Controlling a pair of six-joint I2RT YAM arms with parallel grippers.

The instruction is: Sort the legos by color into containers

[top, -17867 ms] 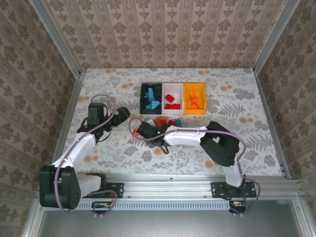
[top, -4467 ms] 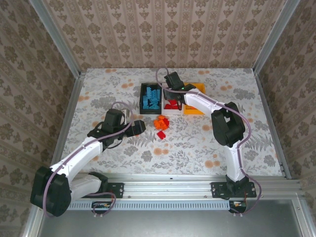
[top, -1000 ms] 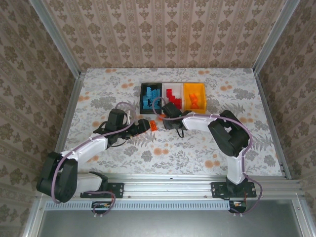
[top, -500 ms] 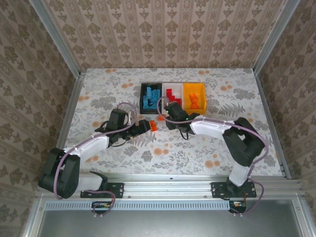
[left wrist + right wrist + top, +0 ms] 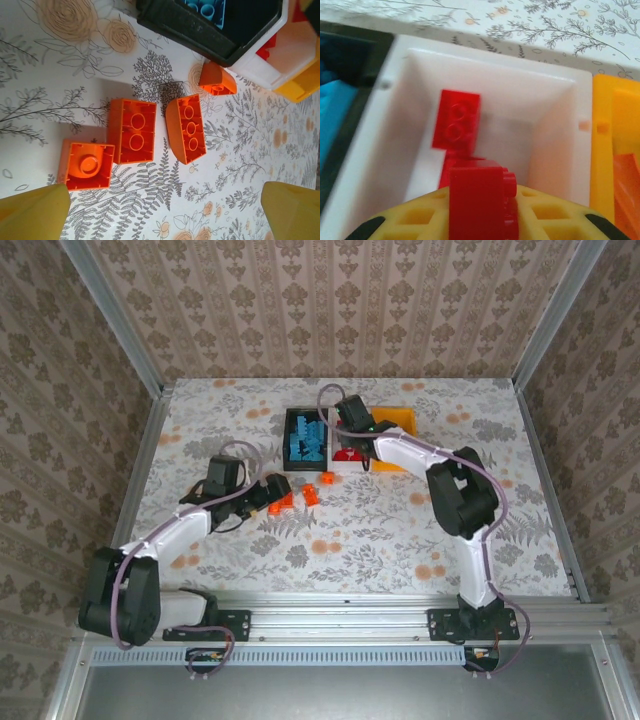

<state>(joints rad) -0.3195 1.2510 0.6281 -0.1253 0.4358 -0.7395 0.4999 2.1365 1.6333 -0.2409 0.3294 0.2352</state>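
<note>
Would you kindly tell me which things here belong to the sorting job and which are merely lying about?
Job: black bin, white bin, orange-yellow bin, loose orange bricks, red bricks, blue bricks.
Bystanders: floral table cover, wallpaper, metal frame.

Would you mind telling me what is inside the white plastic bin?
Several red plastic bricks lie on the white plastic bin's floor; the right end effector's gripped red brick covers whatever lies nearer.

Four loose legos (image 5: 132, 131) lie on the table (image 5: 450, 520) just before the three containers (image 5: 288, 440).
</note>
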